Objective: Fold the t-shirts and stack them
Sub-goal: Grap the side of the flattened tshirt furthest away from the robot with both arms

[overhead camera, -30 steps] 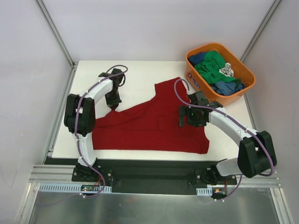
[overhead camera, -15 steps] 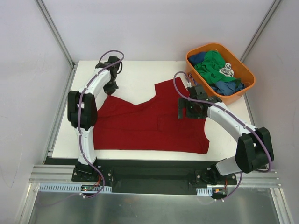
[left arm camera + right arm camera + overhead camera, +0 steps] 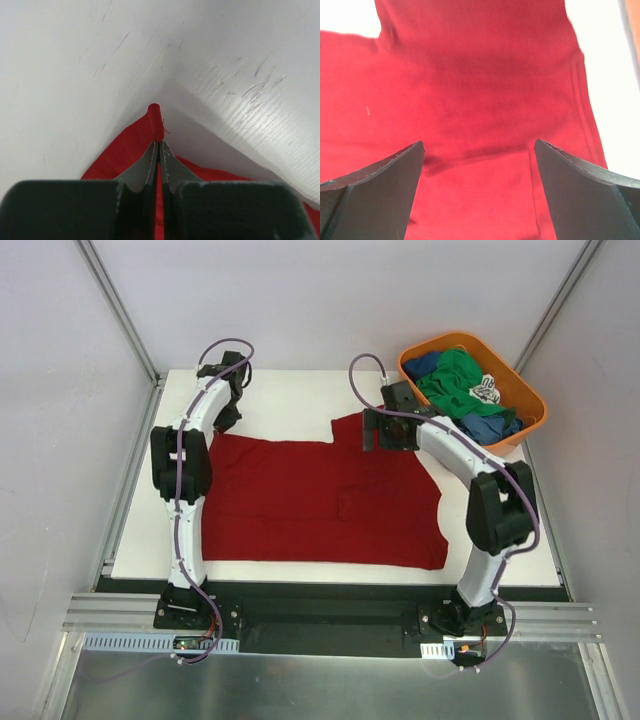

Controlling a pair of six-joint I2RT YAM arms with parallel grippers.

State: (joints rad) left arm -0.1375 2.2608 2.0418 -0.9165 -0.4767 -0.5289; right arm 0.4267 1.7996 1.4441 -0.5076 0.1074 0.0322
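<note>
Spreading the dark red t-shirt (image 3: 320,502) flat on the desk (image 3: 290,395): my left jaws are clenched on its far-left corner, and my right jaws hang released over its far-right edge. Next, I judge, the right jaws should pinch that edge and draw it square.

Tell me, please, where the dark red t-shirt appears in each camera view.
Top external: dark red t-shirt spread across mid-table.
Left wrist: bottom centre, corner pinched by the left gripper.
Right wrist: fills most of the frame, beyond the open right gripper.
Shared landmark: the white table.
</note>
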